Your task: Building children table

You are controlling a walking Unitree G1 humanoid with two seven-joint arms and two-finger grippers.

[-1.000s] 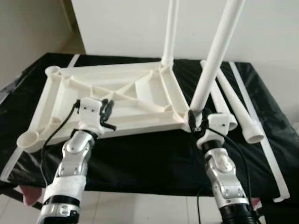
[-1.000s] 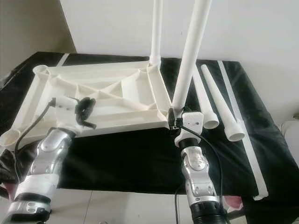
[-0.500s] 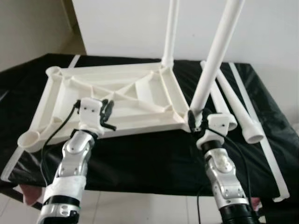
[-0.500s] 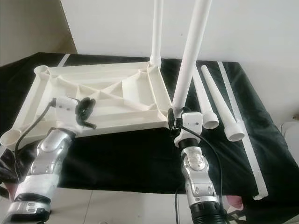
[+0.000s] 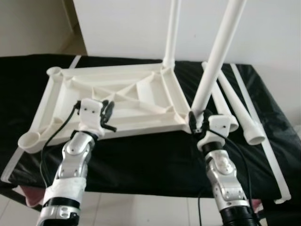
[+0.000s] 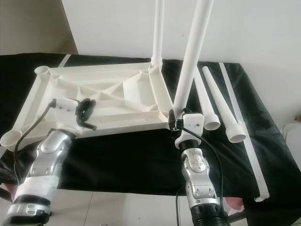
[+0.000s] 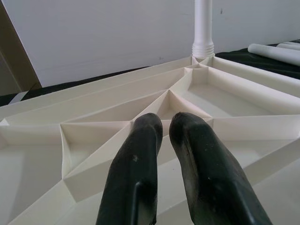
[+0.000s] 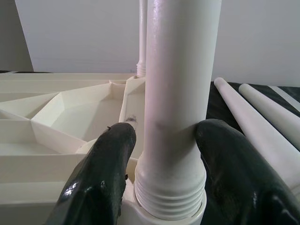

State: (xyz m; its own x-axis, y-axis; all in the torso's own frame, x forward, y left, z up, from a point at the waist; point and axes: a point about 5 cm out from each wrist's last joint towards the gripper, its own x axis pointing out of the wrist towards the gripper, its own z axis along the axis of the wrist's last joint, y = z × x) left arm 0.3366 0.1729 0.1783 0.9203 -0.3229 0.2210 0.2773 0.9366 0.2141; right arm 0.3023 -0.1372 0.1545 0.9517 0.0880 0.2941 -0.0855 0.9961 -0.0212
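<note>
step in hand: we are seating the second leg point(image 6: 190, 61) into the near corner socket of the upturned white tabletop point(image 5: 117, 101); judging by the threaded collar low at the socket mouth in the right wrist view, it may be nearly screwed home, though we cannot see how many turns remain.
right gripper: our right gripper point(image 8: 164, 140) has its two black fingers point(image 8: 105, 168) spread about the leg's base, one pad on each side but the left one clear of it, just above the threaded collar, so it is open around the leg, not gripping it.
left gripper: our left gripper point(image 7: 164, 140) hovers over the ribbed underside of the tabletop, fingers nearly together with a slim gap, holding nothing; whether the tips touch the plastic we cannot tell.
fitted leg: the first leg point(image 5: 171, 28) stands upright in the far corner socket, straight beyond the right gripper.
loose legs: two tapered legs point(image 6: 221, 106) lie on the black table cover point(image 6: 141, 160), just to the outer side of the right gripper, near it but apart.
open sockets: two empty corner sockets point(image 5: 29, 140) sit on the tabletop's far side from the right gripper, out past the left gripper.
next move: we judge it calls for finishing the twist with the leg kept upright, releasing, then reaching outward for a loose leg while the left gripper steadies the tabletop.
</note>
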